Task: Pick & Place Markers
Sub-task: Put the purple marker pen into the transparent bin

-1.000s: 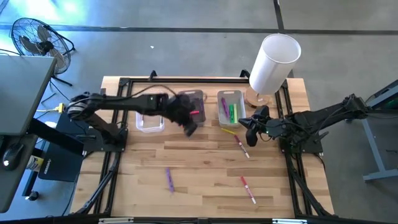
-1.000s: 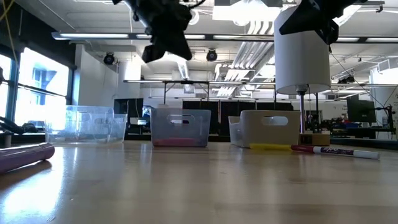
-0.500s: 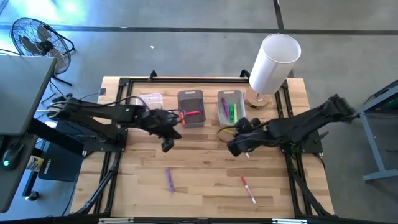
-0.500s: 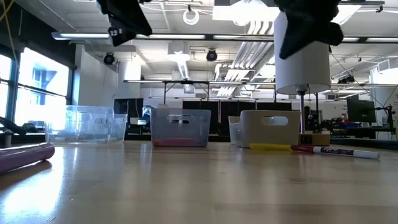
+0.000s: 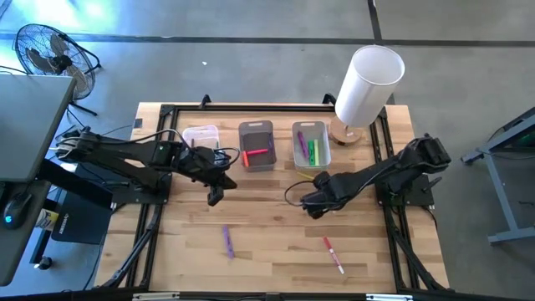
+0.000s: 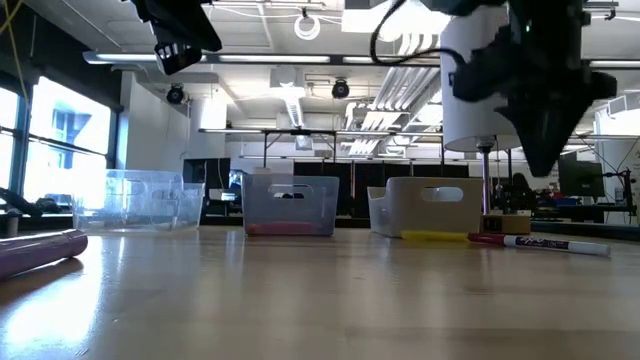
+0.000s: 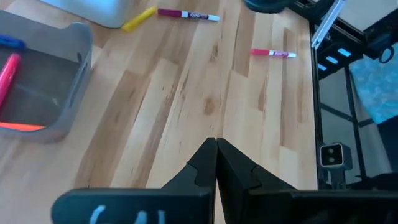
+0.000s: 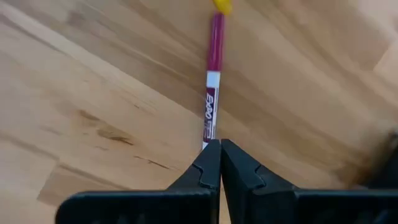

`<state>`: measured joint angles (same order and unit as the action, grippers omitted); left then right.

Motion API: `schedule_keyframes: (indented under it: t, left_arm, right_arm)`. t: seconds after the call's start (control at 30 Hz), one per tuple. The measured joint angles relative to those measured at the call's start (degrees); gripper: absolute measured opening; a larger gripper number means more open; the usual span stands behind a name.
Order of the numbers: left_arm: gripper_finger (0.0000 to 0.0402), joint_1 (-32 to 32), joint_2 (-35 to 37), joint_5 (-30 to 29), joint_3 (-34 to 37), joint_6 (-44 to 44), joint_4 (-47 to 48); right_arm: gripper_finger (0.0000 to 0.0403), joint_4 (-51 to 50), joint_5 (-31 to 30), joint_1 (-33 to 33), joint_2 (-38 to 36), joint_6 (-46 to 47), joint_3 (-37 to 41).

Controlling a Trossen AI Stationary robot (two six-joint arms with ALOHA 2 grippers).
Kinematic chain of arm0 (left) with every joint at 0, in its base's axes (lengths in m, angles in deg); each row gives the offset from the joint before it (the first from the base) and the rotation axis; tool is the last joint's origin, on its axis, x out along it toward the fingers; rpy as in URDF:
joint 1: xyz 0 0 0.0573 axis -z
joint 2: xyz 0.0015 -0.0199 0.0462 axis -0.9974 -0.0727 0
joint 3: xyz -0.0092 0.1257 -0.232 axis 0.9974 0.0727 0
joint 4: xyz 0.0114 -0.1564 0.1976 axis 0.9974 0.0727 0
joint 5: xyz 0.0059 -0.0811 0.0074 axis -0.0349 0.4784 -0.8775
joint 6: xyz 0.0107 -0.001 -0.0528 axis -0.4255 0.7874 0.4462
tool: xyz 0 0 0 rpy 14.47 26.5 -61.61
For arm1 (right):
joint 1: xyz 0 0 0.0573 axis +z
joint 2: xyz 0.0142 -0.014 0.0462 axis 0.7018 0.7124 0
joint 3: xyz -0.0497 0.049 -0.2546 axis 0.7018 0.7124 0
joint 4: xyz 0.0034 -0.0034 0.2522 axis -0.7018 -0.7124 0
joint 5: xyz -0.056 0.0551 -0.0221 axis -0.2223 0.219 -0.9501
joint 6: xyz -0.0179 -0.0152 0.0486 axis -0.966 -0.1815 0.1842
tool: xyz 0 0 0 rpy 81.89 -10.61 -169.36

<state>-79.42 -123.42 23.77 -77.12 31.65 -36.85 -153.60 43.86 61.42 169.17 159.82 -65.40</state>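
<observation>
My left gripper [image 5: 215, 198] [image 7: 216, 142] is shut and hangs over bare table in front of the clear bin [image 5: 201, 137]. My right gripper [image 5: 311, 209] [image 8: 220, 143] is shut above a red-and-white marker [image 8: 211, 93], clear of the table in the low view [image 6: 545, 165]. That marker [image 6: 555, 243] lies flat beside a yellow marker [image 6: 435, 236]. A purple marker [image 5: 227, 241] and another red-and-white marker [image 5: 333, 255] lie near the table's near edge. A red marker [image 5: 259, 153] lies in the grey bin [image 5: 257, 134]. Green and purple markers lie in the light bin [image 5: 310, 144].
A tall white cylinder [image 5: 368, 84] stands on a wooden base at the far right corner. Three bins sit in a row along the far side. A black frame [image 5: 167, 113] runs around the table. Bare wood lies between the two grippers.
My left gripper has drawn back from above the grey bin toward the table's left and near edge. My right gripper has moved from beside the light bin toward the near-left and come down over the red-and-white marker.
</observation>
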Motion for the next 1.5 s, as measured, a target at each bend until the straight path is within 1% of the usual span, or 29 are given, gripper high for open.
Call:
schedule_keyframes:
  t: [0.1, 0.23, 0.43, 0.57, 0.67, 0.73, 0.83, 0.9, 0.93, 1.0, 1.13, 1.17, 1.27, 1.4, 1.5]
  left_arm:
    - [0.0000, 0.0, 0.0, 0.1, 0.0, -0.7, 0.0]
    - [0.0000, 0.0, 0.0, 0.1, 0.0, -1.1, 0.0]
    - [0.0000, 0.0, 0.0, 0.2, 0.0, 0.1, 0.0]
    - [0.0000, 0.0, 0.0, 0.2, 0.0, 1.7, 0.0]
    - [0.0000, 0.0, 0.0, 0.2, 0.0, 3.4, 0.0]
    - [0.0000, 0.0, 0.0, 0.2, 0.0, 4.5, 0.0]
    - [0.0000, 0.0, 0.0, 0.2, 0.0, 5.3, 0.0]
    - [0.0000, 0.0, 0.0, 0.1, 0.0, 5.4, 0.0]
    - [0.0000, 0.0, 0.0, 0.1, 0.0, 5.4, 0.0]
    - [0.0000, 0.0, 0.0, 0.1, 0.0, 5.4, -0.1]
    - [0.0000, 0.0, -0.1, -0.3, 0.0, 4.8, -0.2]
    - [0.0000, 0.0, -0.1, -1.0, 0.0, 4.5, -0.2]
    - [0.0001, 0.0, -0.1, -3.1, 0.0, 4.3, -0.2]
    - [0.0004, 0.0, -0.1, -4.4, 0.0, 1.5, -0.6]
    - [0.0025, 0.0, -0.5, -6.1, 0.0, 0.6, -2.5]
  right_arm:
    - [0.0017, 3.3, 2.4, -1.4, -0.1, 1.0, 3.9]
    - [0.0061, 8.3, 4.8, -2.7, -0.1, 1.0, 7.2]
    - [0.0128, 15.1, 2.8, -2.8, -0.1, -0.7, 10.2]
    - [0.0143, 19.6, 3.7, -3.6, -0.1, -1.9, 14.7]
    - [0.0138, 23.4, 4.1, -4.1, -0.4, -2.1, 18.2]
    - [0.0123, 26.4, 4.5, -4.1, -0.6, -3.0, 20.2]
    - [0.0077, 29.6, 5.3, -4.1, -1.0, -3.5, 22.2]
    - [0.0036, 29.6, 5.8, -4.1, -1.0, -3.6, 22.3]
    - [0.0022, 29.3, 6.1, -4.1, -1.0, -3.9, 22.1]
    - [0.0019, 28.4, 6.8, -4.1, -0.8, -5.9, 21.3]
    - [0.0031, 25.5, 9.3, -4.1, -2.6, -6.3, 19.2]
    - [0.0029, 24.3, 10.3, -3.7, -3.2, -6.1, 18.8]
    - [0.0015, 23.2, 9.6, -2.5, -6.7, -5.0, 17.3]
    - [0.0015, 22.0, 5.4, 0.3, -11.5, -1.6, 16.6]
    - [0.0017, 23.3, 0.1, 2.9, -16.0, 1.1, 15.3]
